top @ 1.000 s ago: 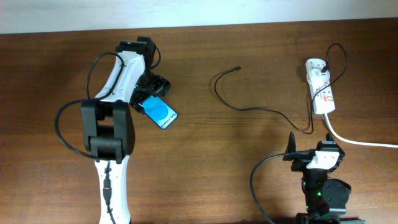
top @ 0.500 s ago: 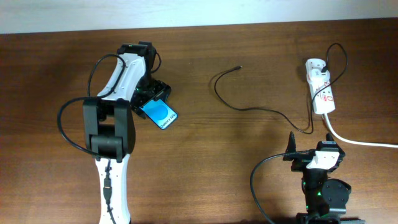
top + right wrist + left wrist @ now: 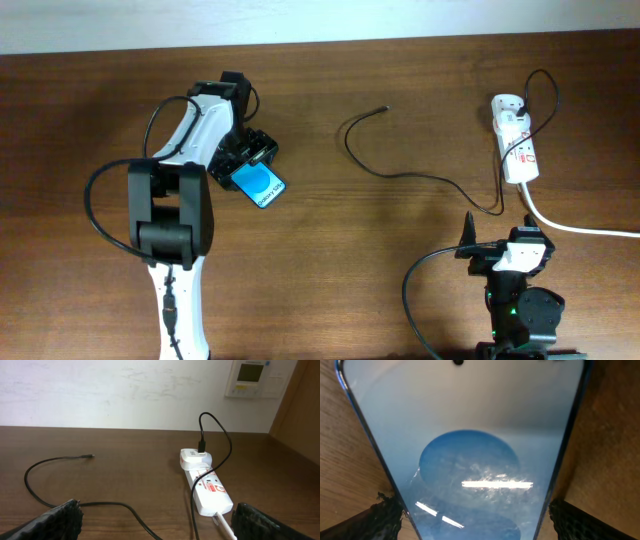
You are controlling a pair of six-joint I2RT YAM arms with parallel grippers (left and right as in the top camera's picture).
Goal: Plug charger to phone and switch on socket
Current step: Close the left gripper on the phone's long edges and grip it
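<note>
The phone (image 3: pixel 260 184) lies flat on the wooden table, its blue screen up. It fills the left wrist view (image 3: pixel 470 435). My left gripper (image 3: pixel 243 157) is open and low over its far end, one finger at each long edge (image 3: pixel 475 512). The charger cable (image 3: pixel 400 175) snakes across the table. Its plug tip (image 3: pixel 385 108) lies free, far right of the phone. Its adapter end sits in the white socket strip (image 3: pixel 520 150). My right gripper (image 3: pixel 498 240) is open and empty, near the front edge. Its view shows the cable (image 3: pixel 35 492) and the socket (image 3: pixel 210 492).
A thick white cord (image 3: pixel 580 228) runs from the socket off the right edge. My left arm's body (image 3: pixel 175 210) stretches from the front edge toward the phone. A pale wall borders the far side of the table.
My left gripper has shifted slightly toward the phone and settled lower over it. The phone, cable, socket and right arm have not moved.
</note>
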